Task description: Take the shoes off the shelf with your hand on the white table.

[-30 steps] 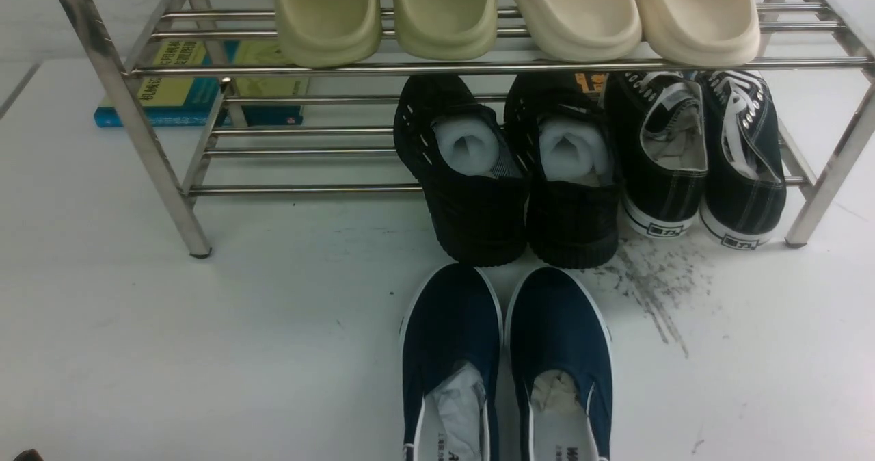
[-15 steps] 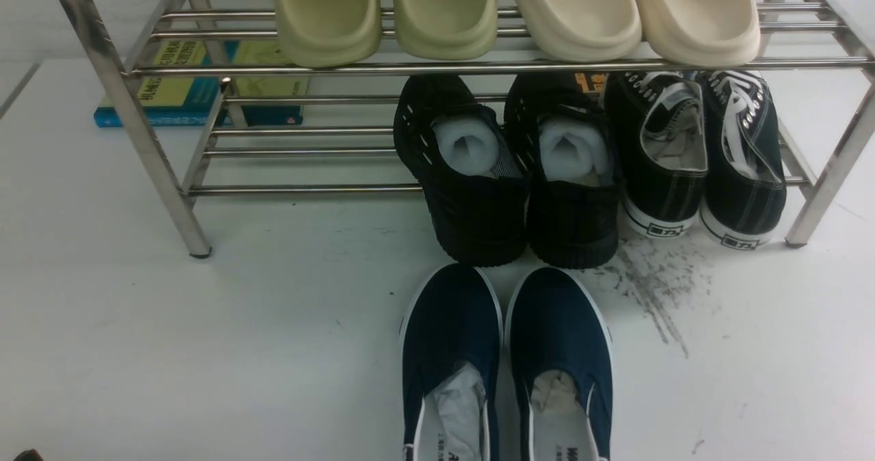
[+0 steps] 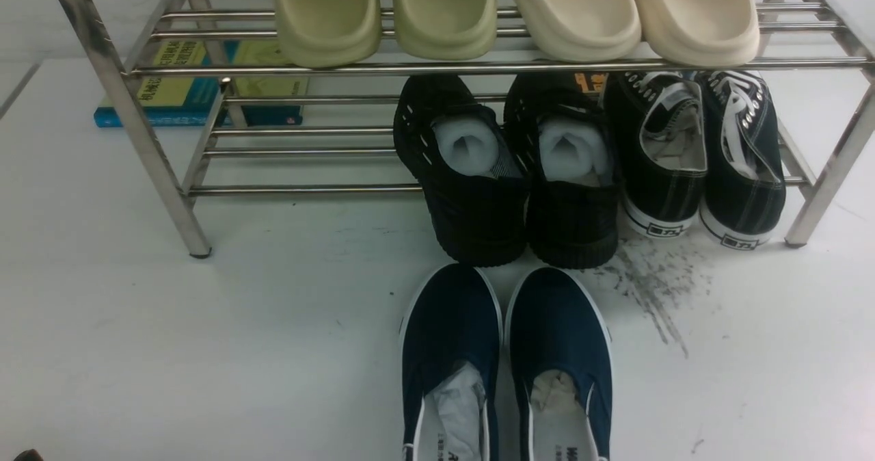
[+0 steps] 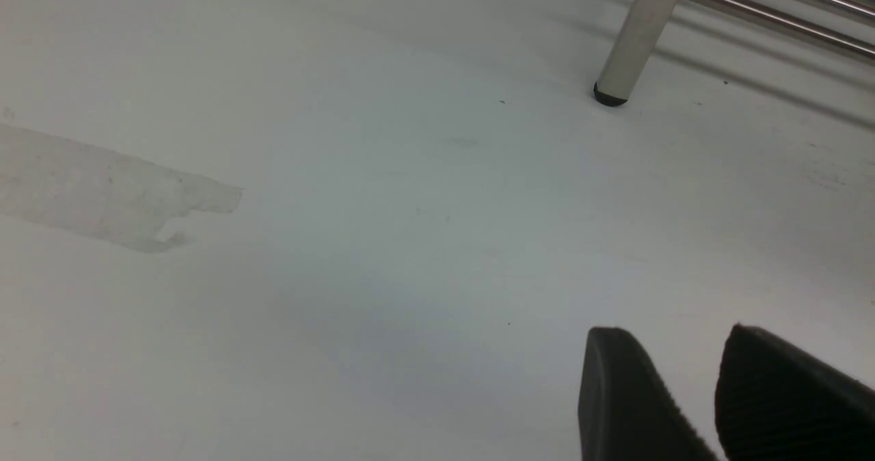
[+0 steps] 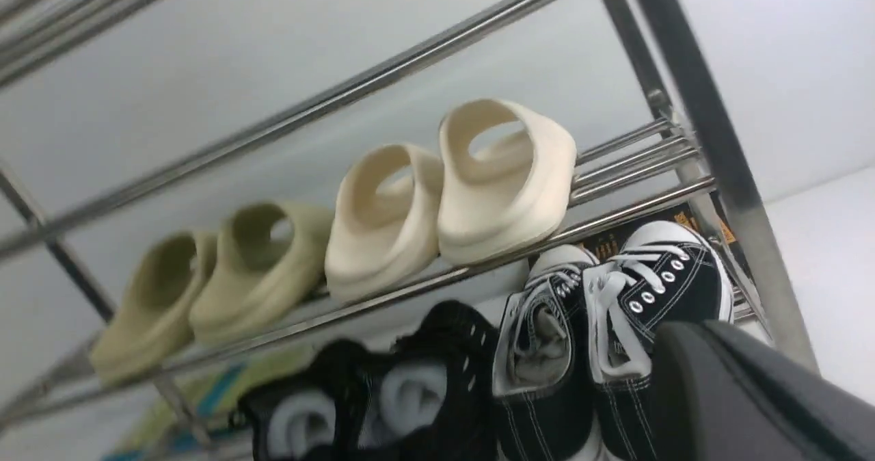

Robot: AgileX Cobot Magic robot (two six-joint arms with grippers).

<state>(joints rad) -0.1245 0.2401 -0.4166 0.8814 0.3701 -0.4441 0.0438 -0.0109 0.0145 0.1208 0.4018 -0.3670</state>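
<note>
Compare front view over last second: shoes, shelf and desk unchanged, nothing lifted.
Changes: right claw raised and turned, jaws now together, clamped on nothing, facing shoes.
Shoes sit on lower tier, shelf's right end, heels toward you.
Judgement: task not started; reopen before grasp.
Left claw: jaws apart, empty, over bare desk near shelf leg.
Writing: heel patches carry small print, probably logo, unreadable.
Book cover behind shelf: Chinese characters, illegible.
</note>
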